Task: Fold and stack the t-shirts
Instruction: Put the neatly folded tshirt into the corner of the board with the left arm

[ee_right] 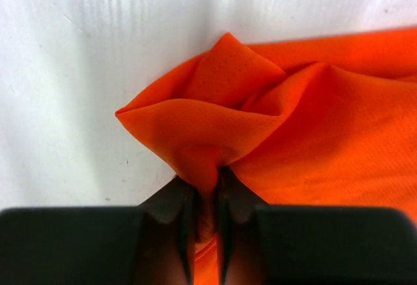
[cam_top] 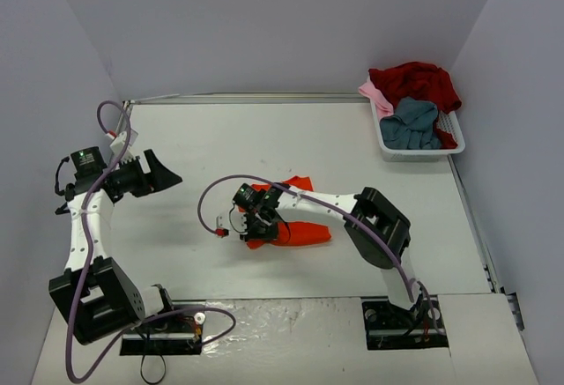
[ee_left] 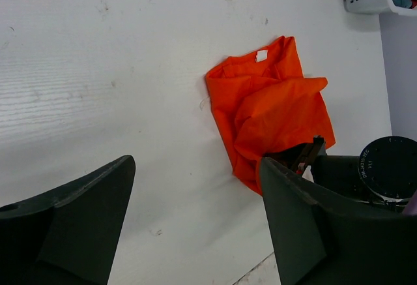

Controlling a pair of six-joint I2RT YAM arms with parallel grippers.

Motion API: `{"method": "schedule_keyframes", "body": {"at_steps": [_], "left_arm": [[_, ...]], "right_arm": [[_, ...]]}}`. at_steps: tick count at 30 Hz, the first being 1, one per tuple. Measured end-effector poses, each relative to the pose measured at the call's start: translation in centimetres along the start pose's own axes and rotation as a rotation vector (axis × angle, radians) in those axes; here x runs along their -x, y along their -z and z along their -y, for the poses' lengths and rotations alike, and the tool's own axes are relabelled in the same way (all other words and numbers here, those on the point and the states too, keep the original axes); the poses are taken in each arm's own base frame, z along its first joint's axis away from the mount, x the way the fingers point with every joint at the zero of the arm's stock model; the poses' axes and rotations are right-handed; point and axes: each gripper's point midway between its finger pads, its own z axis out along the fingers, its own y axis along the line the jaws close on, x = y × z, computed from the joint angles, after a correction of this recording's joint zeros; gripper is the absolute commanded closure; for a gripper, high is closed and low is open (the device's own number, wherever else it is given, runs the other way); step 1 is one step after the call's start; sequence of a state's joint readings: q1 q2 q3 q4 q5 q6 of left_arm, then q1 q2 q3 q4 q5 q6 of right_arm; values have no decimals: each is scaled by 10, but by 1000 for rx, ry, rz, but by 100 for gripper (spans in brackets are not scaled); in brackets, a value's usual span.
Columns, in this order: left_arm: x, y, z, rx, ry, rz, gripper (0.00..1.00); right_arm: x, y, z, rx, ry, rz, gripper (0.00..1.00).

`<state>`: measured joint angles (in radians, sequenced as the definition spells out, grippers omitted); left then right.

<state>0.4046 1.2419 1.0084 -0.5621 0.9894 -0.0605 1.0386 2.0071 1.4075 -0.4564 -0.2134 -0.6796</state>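
Top view: the task looks to be in its early part; only the orange-red t-shirt (cam_top: 308, 233) lies out on the tabletop (cam_top: 264, 138), near the middle, bunched and partly doubled over rather than squared off. The dark red t-shirt (cam_top: 414, 81), the grey-blue t-shirt (cam_top: 414, 125) and the pale pink t-shirt (cam_top: 374, 96) are heaped in the white basket (cam_top: 414, 153) at the far right corner; no stack shows anywhere. The right arm reaches leftward and low, elbow bent, with the right fingers (cam_top: 260, 226) down at the shirt's left edge. The left arm stands bent on the left side, with the left fingers (cam_top: 163, 169) held off the surface, well apart from the shirt and pointing towards it.

Left wrist view: the left fingers are spread wide with nothing between them; beyond them the orange-red shirt lies with its neck label showing and one flap laid over the body. The right arm's wrist sits at the shirt's lower right edge; a corner of the basket shows at top right.

Right wrist view: the right fingers are pressed almost together, pinching a fold of the orange cloth, which puckers up into a peaked corner just ahead of them; the rest of the shirt trails off to the right on the tabletop. Judging from this, the first fold is under way, with three shirts not yet begun.
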Motion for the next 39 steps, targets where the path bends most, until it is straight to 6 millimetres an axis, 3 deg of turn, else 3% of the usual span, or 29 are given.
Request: {"method": "schedule_keyframes", "body": {"at_steps": [9,20,26,34,39], "left_arm": [[-15,-6,-3,2,96,23,18],[-27,-28,-16,-22,325,-19,29],[-41,-65,-23,-67,447,-166,29],[-71,-113,2,-170,497,-356,28],[-93,-146,24,-208,517,-440,22]], "right_arm": [[5,-2,10,-6,-38,2,100],[2,0,22,-14,-71,12,100],[-2,7,33,-33,-80,-1,100],[19,23,60,-89,-82,37,100],[23,18,65,-86,-79,34,100]]}}
